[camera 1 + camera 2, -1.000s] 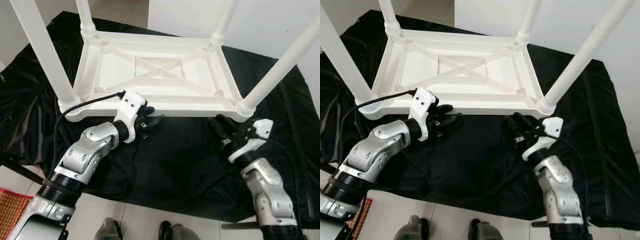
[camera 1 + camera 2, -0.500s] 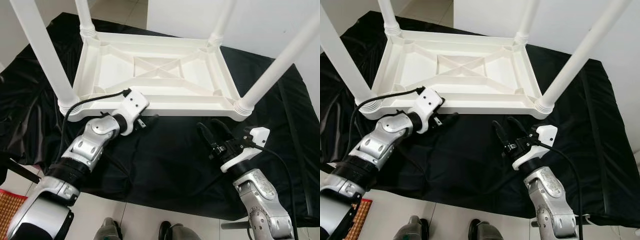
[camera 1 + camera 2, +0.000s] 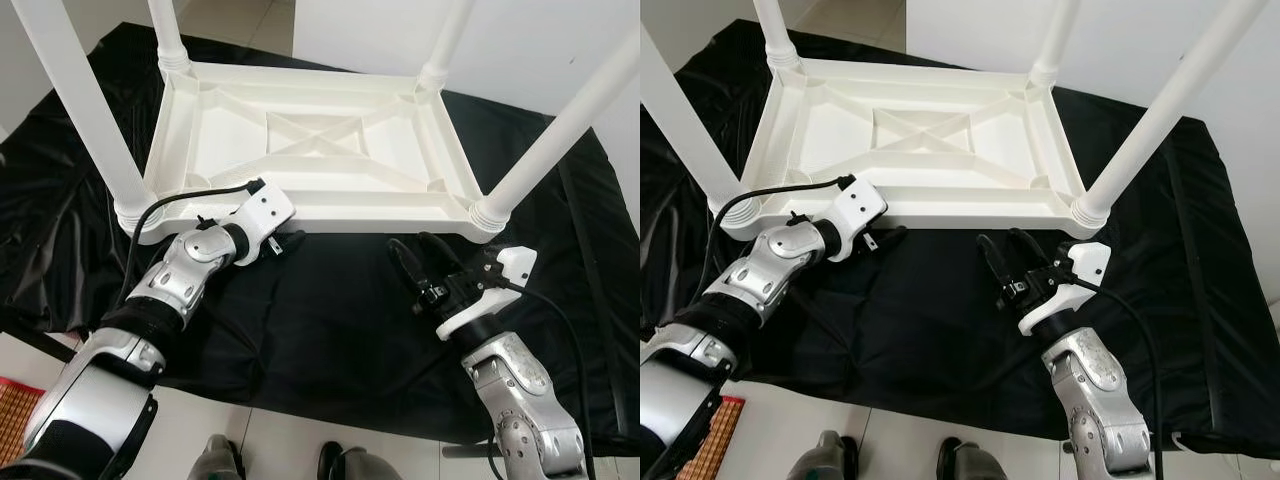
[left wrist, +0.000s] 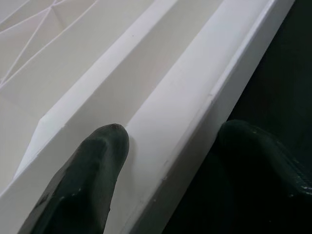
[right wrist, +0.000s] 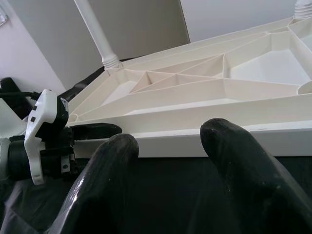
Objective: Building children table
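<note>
The white plastic children's table (image 3: 370, 212) lies upside down on a black cloth (image 3: 330, 320), its four legs pointing up. My left gripper (image 3: 288, 240) is at the table's near rim, left of its middle. In the left wrist view it (image 4: 175, 131) is open, one finger (image 4: 105, 156) over the rim's inner side and the other on the cloth side. My right gripper (image 3: 422, 258) hovers open above the cloth, just in front of the near rim and left of the near-right leg (image 3: 560, 130). Nothing is between its fingers (image 5: 122, 151).
The near-left leg (image 3: 85, 100) rises close beside my left arm. A white wall stands behind the table at the right. Pale floor tiles (image 3: 270, 440) and an orange mat (image 3: 15, 420) lie in front of the cloth.
My left gripper has turned and lowered over the table's near rim. My right gripper has pulled back from the near-right corner and shifted left.
</note>
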